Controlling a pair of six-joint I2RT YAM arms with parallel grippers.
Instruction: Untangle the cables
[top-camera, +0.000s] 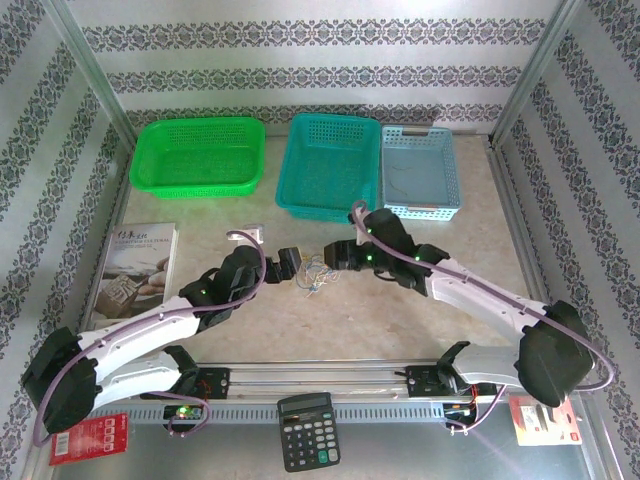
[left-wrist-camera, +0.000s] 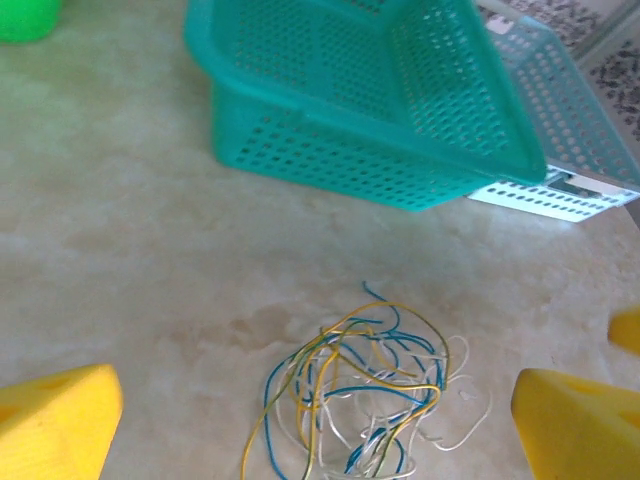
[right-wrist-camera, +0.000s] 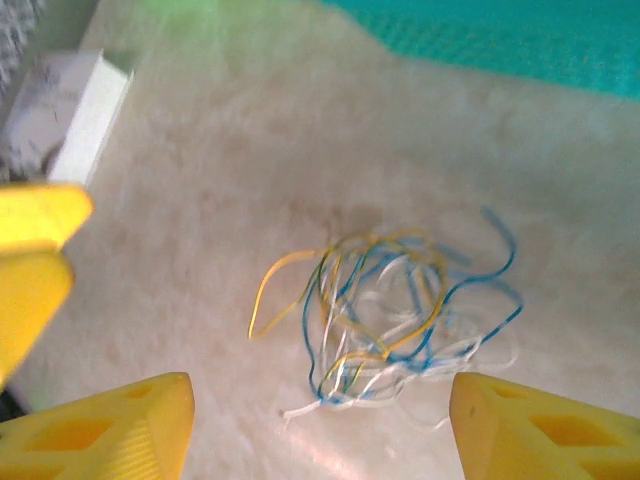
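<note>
The cables are a small tangle of thin yellow, blue and whitish wires lying on the beige table between the two arms. My left gripper sits just left of the tangle. My right gripper is just right of it and slightly farther back. In the left wrist view the cables lie on the table between the wide-apart yellow fingers of the open left gripper. In the right wrist view the cables lie just ahead of the open right gripper. Neither gripper holds anything.
A green basket, a teal basket and a light blue basket stand along the back. A book lies at the left. A calculator rests at the near edge.
</note>
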